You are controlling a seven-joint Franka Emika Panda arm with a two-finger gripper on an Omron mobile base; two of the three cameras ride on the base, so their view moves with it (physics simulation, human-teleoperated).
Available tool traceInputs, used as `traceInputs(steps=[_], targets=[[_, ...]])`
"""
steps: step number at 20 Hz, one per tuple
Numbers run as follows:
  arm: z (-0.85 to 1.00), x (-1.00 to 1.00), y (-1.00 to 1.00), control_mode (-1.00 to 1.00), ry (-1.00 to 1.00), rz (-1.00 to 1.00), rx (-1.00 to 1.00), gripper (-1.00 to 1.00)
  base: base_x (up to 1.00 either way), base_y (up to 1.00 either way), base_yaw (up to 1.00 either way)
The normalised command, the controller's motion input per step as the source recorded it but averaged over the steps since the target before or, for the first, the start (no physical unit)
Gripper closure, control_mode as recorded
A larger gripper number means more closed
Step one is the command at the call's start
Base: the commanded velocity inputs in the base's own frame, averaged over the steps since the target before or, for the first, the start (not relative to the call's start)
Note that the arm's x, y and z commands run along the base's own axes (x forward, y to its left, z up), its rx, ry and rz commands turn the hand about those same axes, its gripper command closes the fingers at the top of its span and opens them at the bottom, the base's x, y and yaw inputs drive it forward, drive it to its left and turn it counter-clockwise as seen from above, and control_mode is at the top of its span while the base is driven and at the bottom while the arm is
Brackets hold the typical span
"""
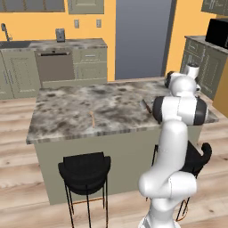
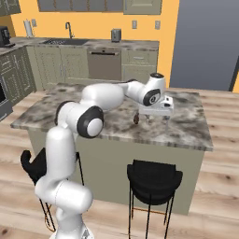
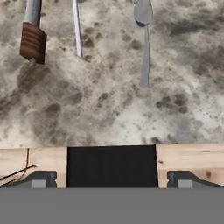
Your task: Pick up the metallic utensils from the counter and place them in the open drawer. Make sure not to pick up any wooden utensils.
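Three metallic utensils lie on the counter (image 3: 109, 109) in the hand view: a silver spoon (image 3: 143, 39), a slim silver piece (image 3: 77, 30) and a piece with a brown ribbed handle (image 3: 33, 41). My gripper (image 3: 112, 180) hangs above the counter's near edge, short of them, open with nothing between its fingertips (image 3: 39, 179). From the right base the gripper (image 2: 158, 118) points down over the counter (image 2: 186, 126), the dark-handled piece (image 2: 136, 119) just left of it. The wooden utensil (image 1: 92, 119), a thin tan stick, lies apart on the counter (image 1: 67, 107). A metallic piece (image 1: 144, 106) shows beside my arm. The drawer is out of view.
Black stools (image 1: 84, 171) (image 2: 154, 179) stand against the island's near side, one directly below the gripper (image 3: 112, 166). A wall worktop with sink (image 2: 65, 42) and a dishwasher (image 1: 54, 64) run along the far wall. Wood floor surrounds the island.
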Motion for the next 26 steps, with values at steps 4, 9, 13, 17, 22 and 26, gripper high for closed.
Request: traceInputs(steps=[4, 9, 13, 17, 22, 26], targets=[[-0.28, 0.26, -0.09, -1.00, -0.07, 0.00, 0.00, -1.00, 0.00, 0.00, 0.00], [-0.26, 0.29, -0.10, -1.00, -0.07, 0.00, 0.00, -1.00, 0.00, 0.00, 0.00], [-0.25, 0.32, -0.12, -1.00, -0.01, 0.00, 0.00, -1.00, 0.00, 0.00, 0.00], [-0.27, 0.31, -0.13, -1.00, 0.00, 0.00, 0.00, -1.00, 0.00, 0.00, 0.00], [-0.17, 0.30, -0.16, -1.00, 0.00, 0.00, 0.00, -1.00, 0.00, 0.00, 0.00], [-0.07, 0.32, -0.13, -1.00, 0.00, 0.00, 0.00, -1.00, 0.00, 0.00, 0.00]])
